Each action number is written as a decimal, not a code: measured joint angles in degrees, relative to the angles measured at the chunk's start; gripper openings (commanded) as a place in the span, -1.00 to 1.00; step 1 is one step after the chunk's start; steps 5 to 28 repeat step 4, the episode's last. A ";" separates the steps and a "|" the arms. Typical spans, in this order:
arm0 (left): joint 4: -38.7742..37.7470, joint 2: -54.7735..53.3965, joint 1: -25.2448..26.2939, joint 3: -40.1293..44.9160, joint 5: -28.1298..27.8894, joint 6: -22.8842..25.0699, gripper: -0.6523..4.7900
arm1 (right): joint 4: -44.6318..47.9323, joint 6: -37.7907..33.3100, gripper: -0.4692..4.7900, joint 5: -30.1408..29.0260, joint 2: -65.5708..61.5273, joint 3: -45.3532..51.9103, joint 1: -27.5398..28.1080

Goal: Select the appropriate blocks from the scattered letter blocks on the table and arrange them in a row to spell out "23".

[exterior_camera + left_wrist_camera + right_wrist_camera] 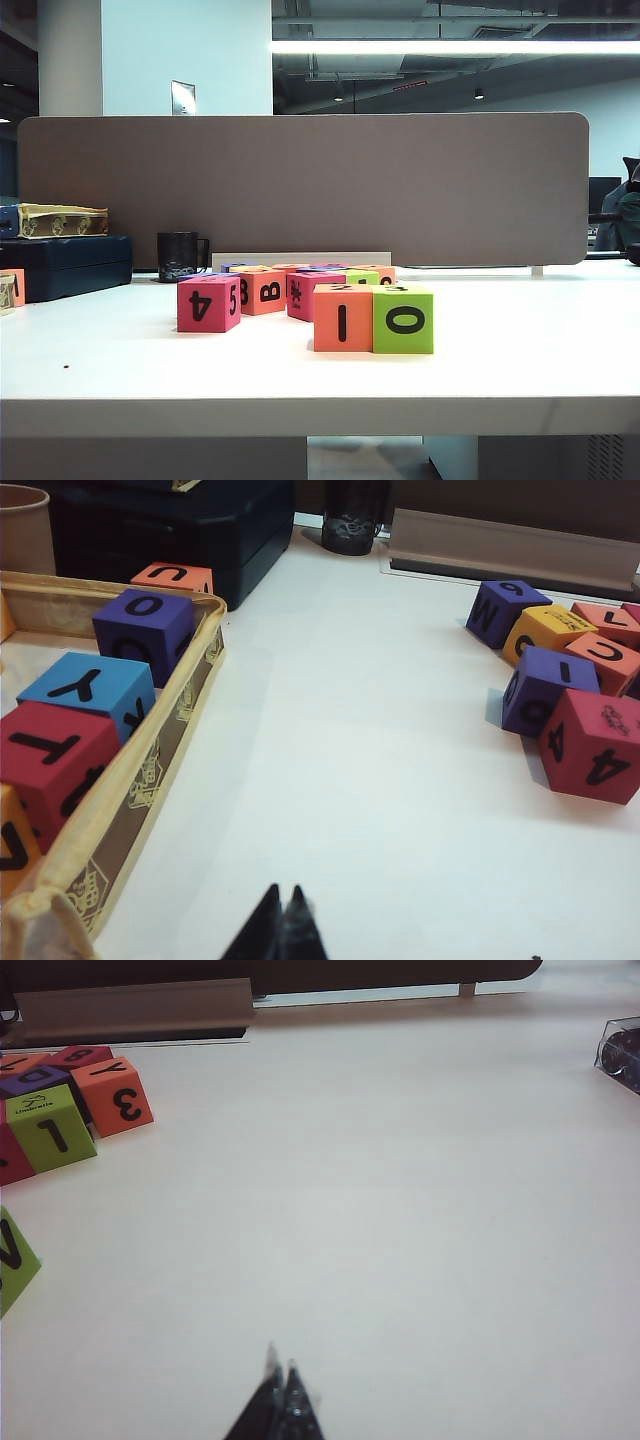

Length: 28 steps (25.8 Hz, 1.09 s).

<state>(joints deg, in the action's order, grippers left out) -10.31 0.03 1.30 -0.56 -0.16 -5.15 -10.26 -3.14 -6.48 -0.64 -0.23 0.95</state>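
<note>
At the front of the white table [520,370], an orange block with a black "1" [342,318] and a lime green block with a black "0" [404,320] stand touching in a row. Behind them are other scattered letter blocks: a red "4"/"5" cube [208,303], an orange "B" cube [262,290] and a pink one [305,293]. Neither gripper shows in the exterior view. My left gripper [283,895] is shut and empty over bare table, well short of the red "4" cube [590,745]. My right gripper [281,1368] is also shut and empty, far from an orange "3" cube [115,1100].
A patterned tray [150,780] beside the left gripper holds purple, blue and red cubes. A black mug [180,256] and a dark case [65,265] stand at the back left before a brown divider panel [400,190]. A clear object [620,1052] lies far off on the right.
</note>
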 measured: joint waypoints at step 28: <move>0.00 0.00 0.00 0.00 0.00 -0.02 -0.78 | 0.00 0.00 -0.82 0.02 0.00 0.00 0.00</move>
